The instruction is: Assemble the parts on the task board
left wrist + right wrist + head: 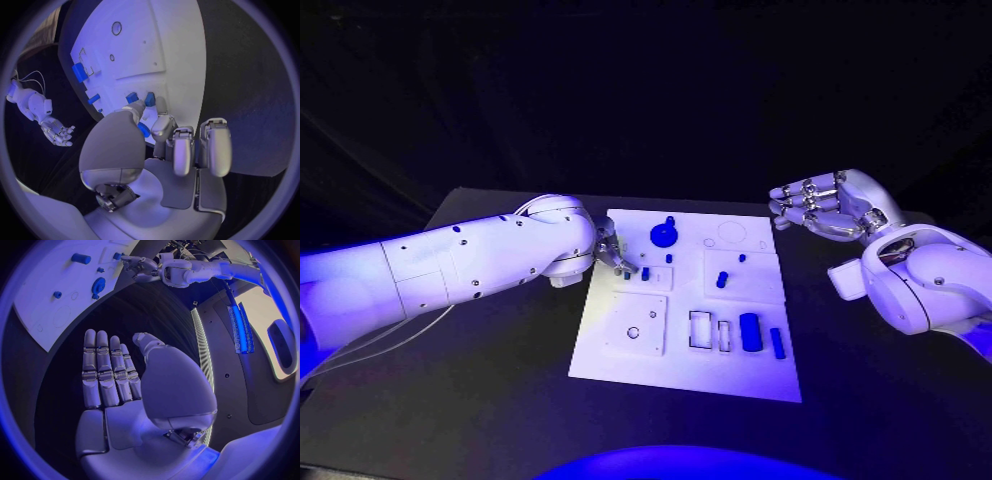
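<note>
Marked white task board (646, 345), blue parts (751, 331)

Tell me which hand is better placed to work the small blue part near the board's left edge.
Probably the left. The left hand already has its fingertips at the small blue part on the task board, while the right hand hangs open off the board's far right corner.

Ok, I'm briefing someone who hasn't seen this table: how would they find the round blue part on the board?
Start at the white board in the middle of the black table and go to its far edge. The round blue part sits there, just past the left hand. It is the only disc-shaped piece, with a small knob on its far side; the other blue pieces are short bars or pegs.
</note>
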Robot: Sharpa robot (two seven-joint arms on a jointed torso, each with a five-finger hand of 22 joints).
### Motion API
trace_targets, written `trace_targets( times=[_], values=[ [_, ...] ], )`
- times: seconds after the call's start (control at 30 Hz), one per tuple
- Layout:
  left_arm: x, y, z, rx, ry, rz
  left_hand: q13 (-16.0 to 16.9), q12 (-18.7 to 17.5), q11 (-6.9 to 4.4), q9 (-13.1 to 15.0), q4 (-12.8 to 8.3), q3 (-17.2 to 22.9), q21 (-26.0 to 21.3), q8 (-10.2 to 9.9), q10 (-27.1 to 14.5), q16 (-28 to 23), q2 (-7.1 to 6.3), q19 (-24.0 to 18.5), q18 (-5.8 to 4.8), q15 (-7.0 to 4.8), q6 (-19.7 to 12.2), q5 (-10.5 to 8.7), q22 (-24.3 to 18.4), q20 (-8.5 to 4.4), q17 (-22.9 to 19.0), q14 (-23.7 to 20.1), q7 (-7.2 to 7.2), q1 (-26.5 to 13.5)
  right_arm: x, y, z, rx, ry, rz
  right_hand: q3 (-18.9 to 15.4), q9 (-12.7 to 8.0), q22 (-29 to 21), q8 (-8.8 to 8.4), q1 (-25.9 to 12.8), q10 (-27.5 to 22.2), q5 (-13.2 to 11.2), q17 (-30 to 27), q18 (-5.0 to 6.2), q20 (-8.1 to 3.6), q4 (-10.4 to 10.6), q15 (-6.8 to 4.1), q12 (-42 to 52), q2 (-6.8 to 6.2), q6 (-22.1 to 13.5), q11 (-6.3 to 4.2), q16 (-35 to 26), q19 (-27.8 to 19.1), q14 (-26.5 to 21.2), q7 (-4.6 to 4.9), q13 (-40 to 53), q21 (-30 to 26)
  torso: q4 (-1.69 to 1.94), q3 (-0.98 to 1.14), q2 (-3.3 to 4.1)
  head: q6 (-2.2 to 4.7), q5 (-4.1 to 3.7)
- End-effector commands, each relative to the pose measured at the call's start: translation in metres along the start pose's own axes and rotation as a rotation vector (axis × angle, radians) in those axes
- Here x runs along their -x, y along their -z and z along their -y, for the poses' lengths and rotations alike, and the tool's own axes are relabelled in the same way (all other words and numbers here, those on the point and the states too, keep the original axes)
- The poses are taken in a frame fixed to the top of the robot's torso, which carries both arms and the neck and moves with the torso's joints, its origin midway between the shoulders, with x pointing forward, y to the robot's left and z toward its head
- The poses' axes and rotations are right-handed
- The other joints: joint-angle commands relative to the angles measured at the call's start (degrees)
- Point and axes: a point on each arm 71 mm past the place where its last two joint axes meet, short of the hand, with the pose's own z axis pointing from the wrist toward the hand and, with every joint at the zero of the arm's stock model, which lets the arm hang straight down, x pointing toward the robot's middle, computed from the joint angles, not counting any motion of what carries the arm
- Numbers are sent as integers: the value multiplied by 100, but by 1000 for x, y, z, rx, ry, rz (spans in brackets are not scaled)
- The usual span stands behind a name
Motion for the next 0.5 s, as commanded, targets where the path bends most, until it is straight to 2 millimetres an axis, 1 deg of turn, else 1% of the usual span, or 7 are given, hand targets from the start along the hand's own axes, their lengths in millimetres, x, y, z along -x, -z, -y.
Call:
trace_targets(
  times=[0.03,0.2,0.3,0.4,0.43,0.5],
  values=[
    [-1,0,-1,12,19,1,-1,-20,-1,-11,2,-166,-18,-40,-44,18,9,-4,-72,-32,28,-6,527,-21,1509,604,35,-121,-1,0,-1,10,0,-10,14,-6,-5,-37,-45,-9,29,-5,19,41,-11,-14,-38,2,-24,46,-27,5,-35,21,-6,-37,-3,0,3,5,-8],
    [1,1,-1,1,53,25,-21,-38,7,-9,-1,-488,-26,-46,-59,18,101,-9,-70,-27,30,-10,518,-18,1509,604,44,-284,-1,0,0,9,0,-10,14,-6,-5,-37,-45,-9,29,-5,19,41,-11,-14,-38,2,-24,46,-27,5,-35,21,-6,-37,-6,-3,3,12,-13],
    [4,2,-2,-17,100,50,-58,-69,10,-9,1,-573,-33,-52,-79,18,152,-15,-67,-27,20,-9,506,-17,1509,604,46,-306,-1,0,0,9,0,-10,14,-6,-5,-37,-45,-9,29,-5,19,41,-11,-14,-38,2,-24,46,-27,5,-35,21,-6,-37,-2,1,3,12,-26],
    [6,2,-2,-39,164,64,-187,-182,22,-15,-3,-660,-69,-76,-151,18,204,-52,-53,-20,-25,-9,448,-14,1509,604,62,-326,-1,0,0,8,0,-10,14,-6,-5,-37,-45,-9,29,-5,19,41,-11,-14,-38,2,-24,46,-27,5,-35,21,-6,-37,0,5,1,11,-33],
    [6,2,-3,-46,191,64,-306,-287,34,-21,-6,-710,-107,-96,-218,-1,210,-93,-37,-12,-61,-9,384,-9,1479,594,77,-325,-1,0,1,8,0,-10,14,-6,-5,-37,-45,-9,29,-5,19,41,-11,-14,-38,2,-24,46,-27,5,-35,21,-6,-37,0,4,0,10,-35],
    [8,2,-4,-60,244,68,-367,-345,51,-23,-4,-823,-145,-111,-265,-27,209,-131,-24,1,-92,-18,326,1,1437,582,95,-359,-2,0,1,7,0,-10,14,-6,-5,-37,-45,-9,29,-5,19,41,-11,-14,-38,2,-24,46,-27,5,-35,21,-6,-37,1,7,-2,15,-36]
  ],
)
